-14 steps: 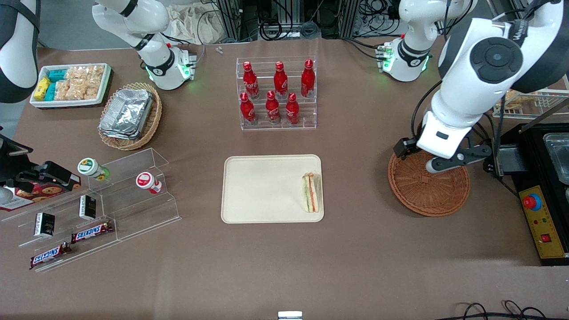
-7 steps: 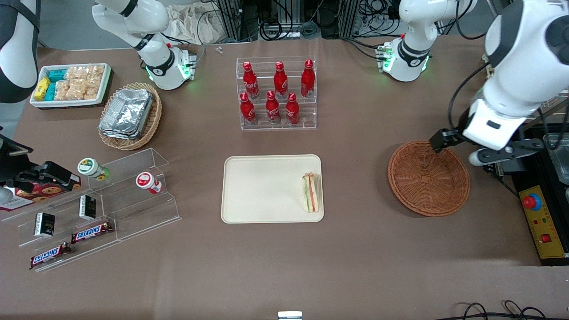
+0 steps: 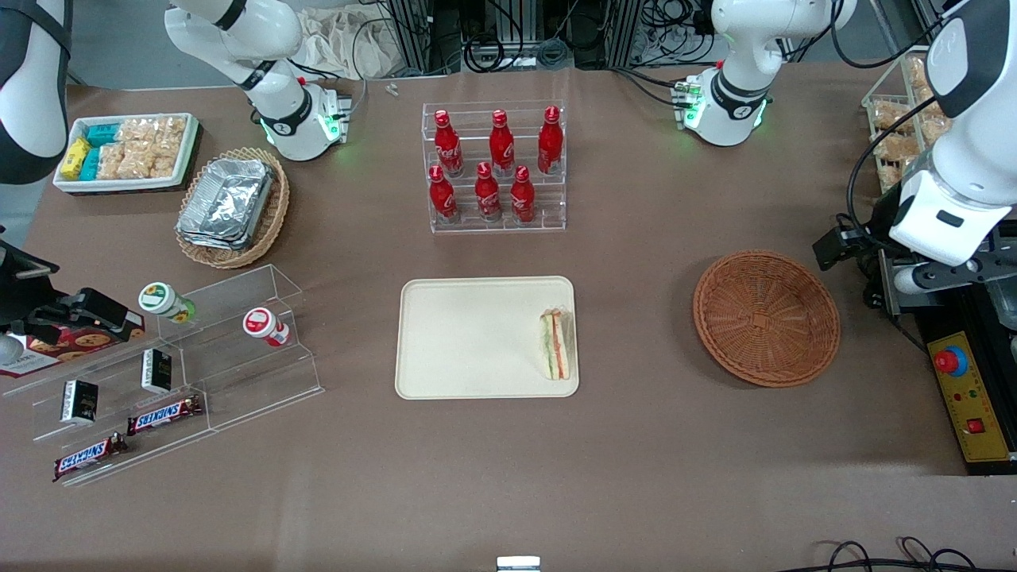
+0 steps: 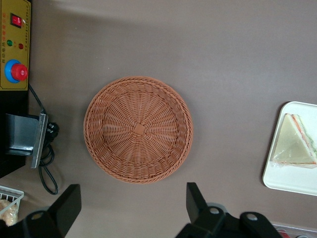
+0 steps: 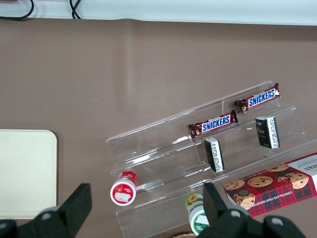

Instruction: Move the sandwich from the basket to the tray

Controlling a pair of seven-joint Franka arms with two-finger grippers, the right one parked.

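Observation:
The clear-wrapped triangular sandwich point(image 3: 558, 343) point(image 4: 294, 144) lies on the cream-beige tray point(image 3: 477, 338) point(image 4: 292, 182), at the tray edge nearest the basket. The round reddish-brown wicker basket point(image 3: 766, 318) point(image 4: 138, 129) sits on the table beside the tray with nothing in it. My gripper point(image 3: 910, 280) point(image 4: 131, 203) hangs high above the table, off the basket's rim toward the working arm's end. It is open, and only bare table shows between its fingers.
A black appliance with a yellow control box and red stop button point(image 3: 951, 361) point(image 4: 14, 72) stands close under the gripper. A wire rack of snacks point(image 3: 898, 135) is nearby. A clear rack of red cola bottles point(image 3: 494, 167) stands farther from the camera than the tray.
My gripper has moved from above the basket outward toward the working arm's end of the table, uncovering the whole basket. The sandwich and tray have not moved.

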